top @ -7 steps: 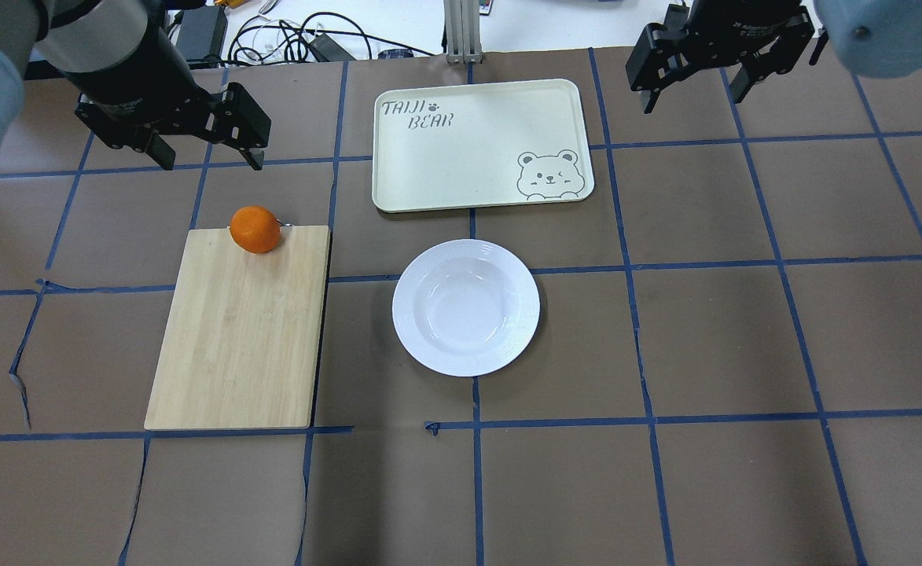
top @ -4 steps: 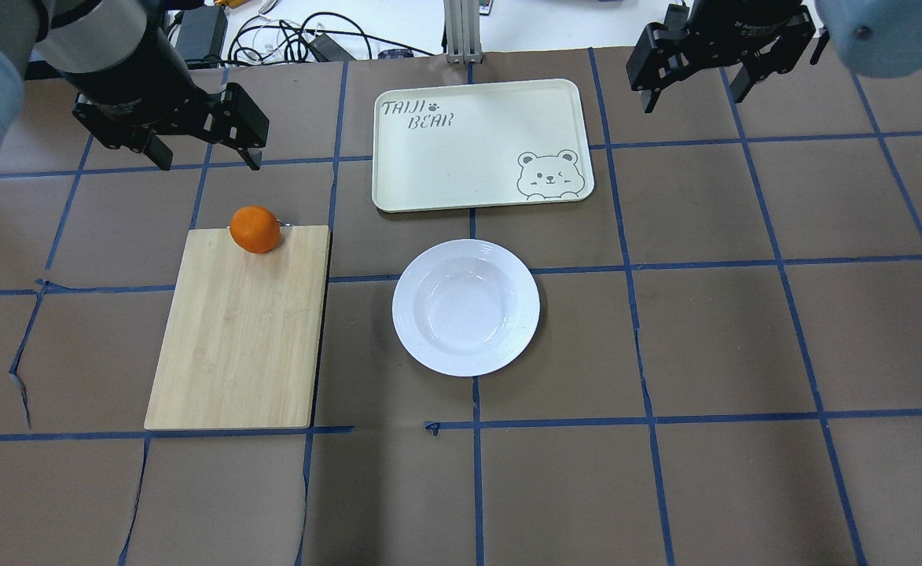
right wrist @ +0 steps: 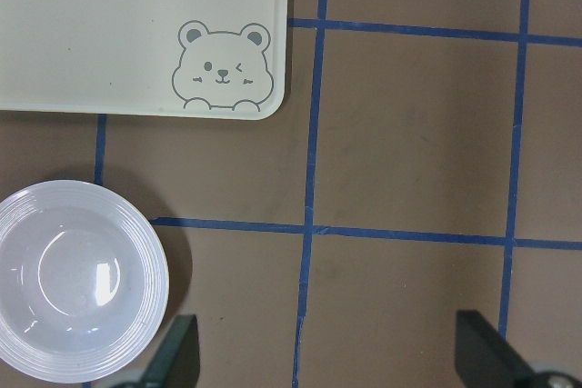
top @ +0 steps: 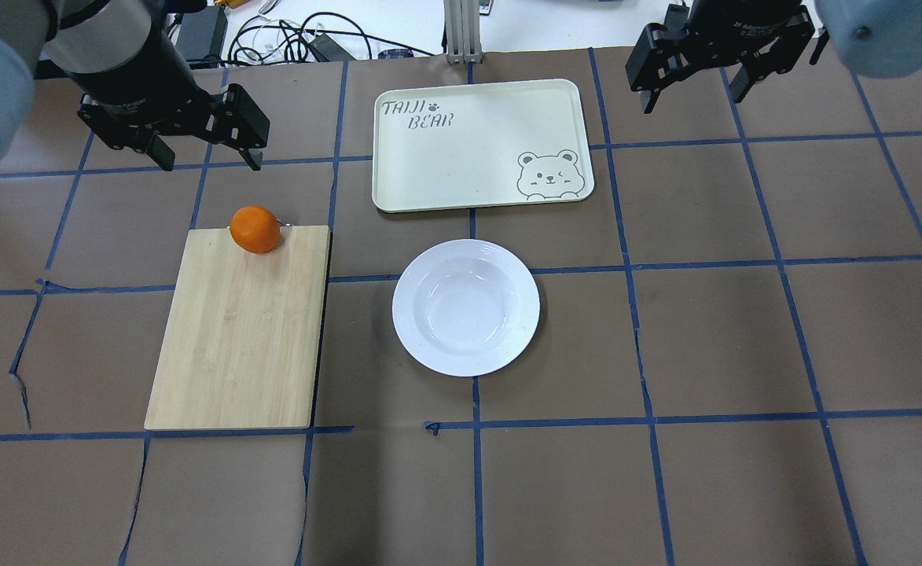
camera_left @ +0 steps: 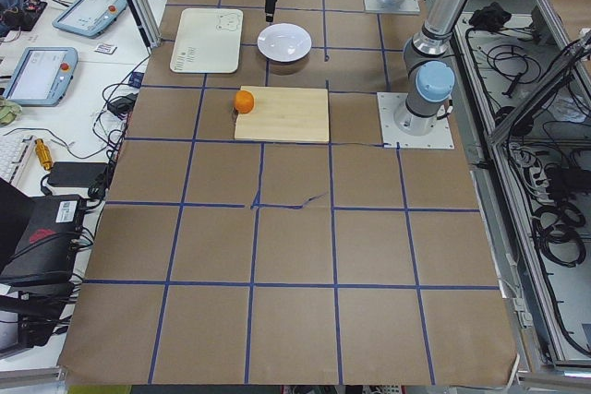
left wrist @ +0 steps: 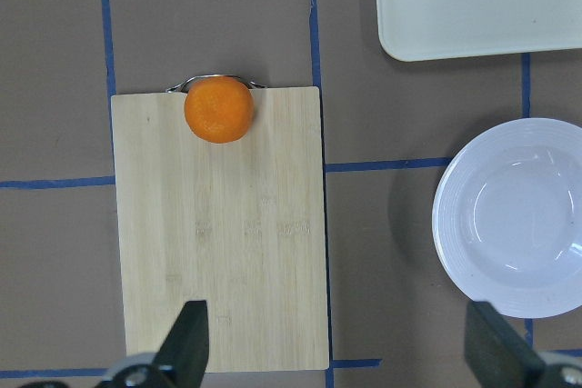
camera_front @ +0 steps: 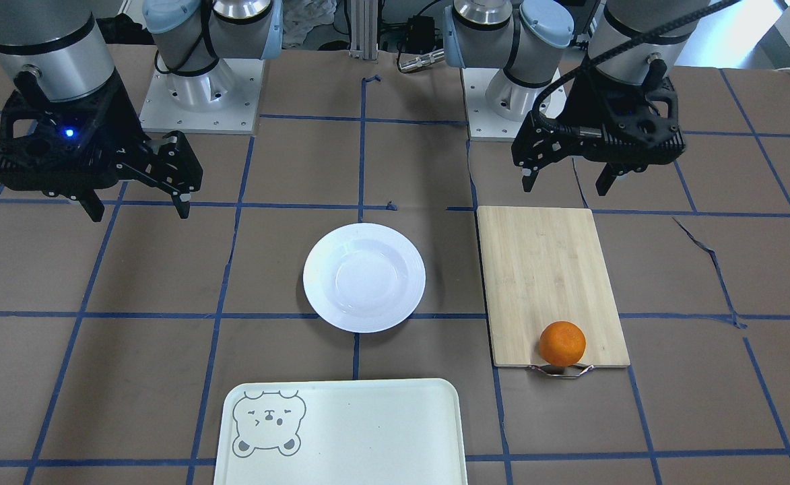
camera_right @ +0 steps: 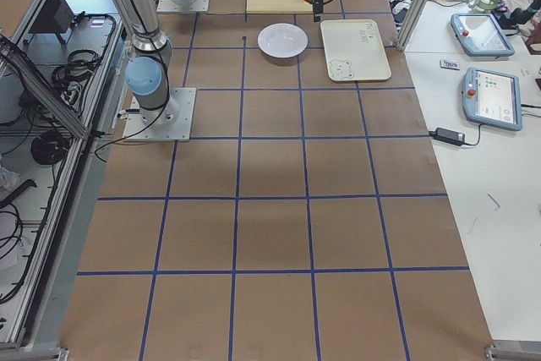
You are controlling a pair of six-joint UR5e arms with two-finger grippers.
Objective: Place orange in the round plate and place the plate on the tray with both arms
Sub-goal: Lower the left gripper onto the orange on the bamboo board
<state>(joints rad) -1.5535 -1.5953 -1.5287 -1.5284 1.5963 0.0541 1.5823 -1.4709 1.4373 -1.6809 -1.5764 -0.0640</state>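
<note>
The orange rests at the handle end of a bamboo cutting board. A white round plate lies empty on the table centre. Beyond it lies the cream tray with a bear drawing. My left gripper hangs open above the table, behind the orange. My right gripper is open and held high at the tray's right. Nothing sits between either gripper's fingers.
Brown paper with a blue tape grid covers the table. Cables and a power brick lie past the far edge. The arm bases stand at the robot's side. Tablets rest on a side bench.
My left gripper has shifted very slightly; the right gripper, orange, plate and tray stay where they were.
</note>
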